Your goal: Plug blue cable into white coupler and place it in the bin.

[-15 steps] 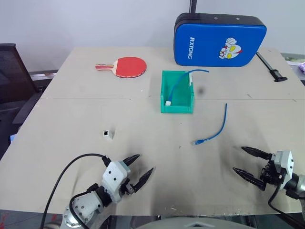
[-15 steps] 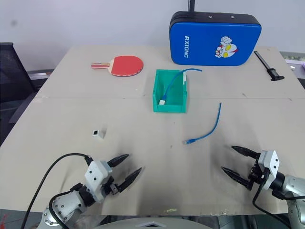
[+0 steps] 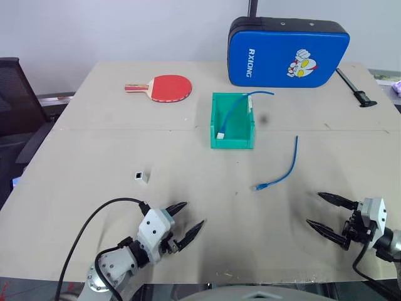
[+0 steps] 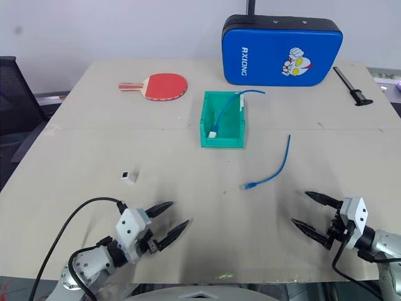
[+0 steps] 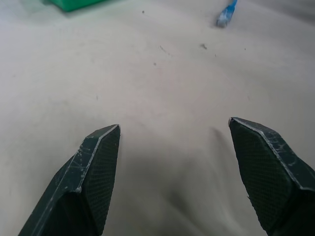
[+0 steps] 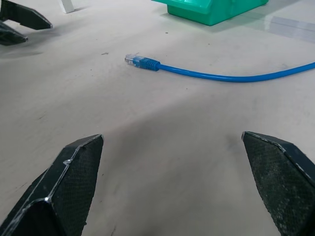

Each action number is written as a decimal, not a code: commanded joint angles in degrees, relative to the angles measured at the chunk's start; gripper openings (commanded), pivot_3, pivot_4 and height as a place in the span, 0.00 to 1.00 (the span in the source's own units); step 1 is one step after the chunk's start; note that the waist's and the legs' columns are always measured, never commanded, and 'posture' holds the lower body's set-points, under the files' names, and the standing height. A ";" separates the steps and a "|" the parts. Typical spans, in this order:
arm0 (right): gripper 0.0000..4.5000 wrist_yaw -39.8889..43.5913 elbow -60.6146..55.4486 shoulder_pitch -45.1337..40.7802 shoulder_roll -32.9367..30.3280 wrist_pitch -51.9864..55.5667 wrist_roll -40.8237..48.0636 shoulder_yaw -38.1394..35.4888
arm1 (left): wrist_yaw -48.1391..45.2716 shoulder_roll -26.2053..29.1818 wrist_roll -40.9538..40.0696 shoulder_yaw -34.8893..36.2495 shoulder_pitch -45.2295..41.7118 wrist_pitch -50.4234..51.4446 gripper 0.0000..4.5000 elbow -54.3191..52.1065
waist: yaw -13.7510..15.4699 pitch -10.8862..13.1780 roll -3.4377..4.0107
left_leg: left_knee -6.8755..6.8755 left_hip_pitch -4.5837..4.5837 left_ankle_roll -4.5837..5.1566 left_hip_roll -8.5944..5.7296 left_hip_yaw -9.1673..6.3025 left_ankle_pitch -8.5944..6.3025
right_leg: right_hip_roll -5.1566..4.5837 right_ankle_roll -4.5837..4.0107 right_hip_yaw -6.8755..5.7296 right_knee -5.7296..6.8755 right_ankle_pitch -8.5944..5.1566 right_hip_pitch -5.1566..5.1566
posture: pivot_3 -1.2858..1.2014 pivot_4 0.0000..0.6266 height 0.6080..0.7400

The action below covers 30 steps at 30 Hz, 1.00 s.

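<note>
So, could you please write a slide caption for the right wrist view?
Open right hand hovers above the table, facing the thin bright-blue network cable and green plastic bin.

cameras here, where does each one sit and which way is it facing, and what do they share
Left eye and right eye: on the head, looking forward and down over the table; both arms show, left tool and right tool open.
Left wrist: on the left arm, looking along its two black fingers across the tabletop.
Right wrist: on the right arm, looking along its own fingers; the left tool also appears.
Shared: the blue cable and the bin appear in every view; the white coupler lies on the table.
</note>
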 commanded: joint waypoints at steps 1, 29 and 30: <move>0.99 -0.06 -1.42 0.28 0.10 -0.52 0.77 -1.41 | -1.30 1.25 -0.49 0.15 0.14 -1.06 0.79 -2.04 | 0.06 0.00 -0.01 | 0.00 0.00 0.00 0.00 0.00 0.00 | 0.00 0.00 0.00 0.00 0.00 0.00 | 0.52 0.24 0.91; 0.99 -6.13 -8.42 5.72 2.42 -1.18 -0.03 -2.36 | -10.02 -1.40 6.65 -28.26 -53.74 28.56 0.79 13.24 | 0.81 -0.01 -0.06 | 0.43 0.02 -0.01 -0.05 0.09 0.01 | 0.30 0.02 0.46 0.36 0.04 0.00 | 0.52 0.24 0.91; 0.99 -6.39 -8.61 5.86 2.58 -1.21 -0.06 -2.47 | -9.33 -2.30 7.63 -28.85 -54.96 28.80 0.79 14.73 | 0.89 -0.01 -0.06 | 0.43 0.02 -0.01 -0.06 0.10 0.01 | 0.32 0.02 0.51 0.36 0.04 0.00 | 0.52 0.24 0.91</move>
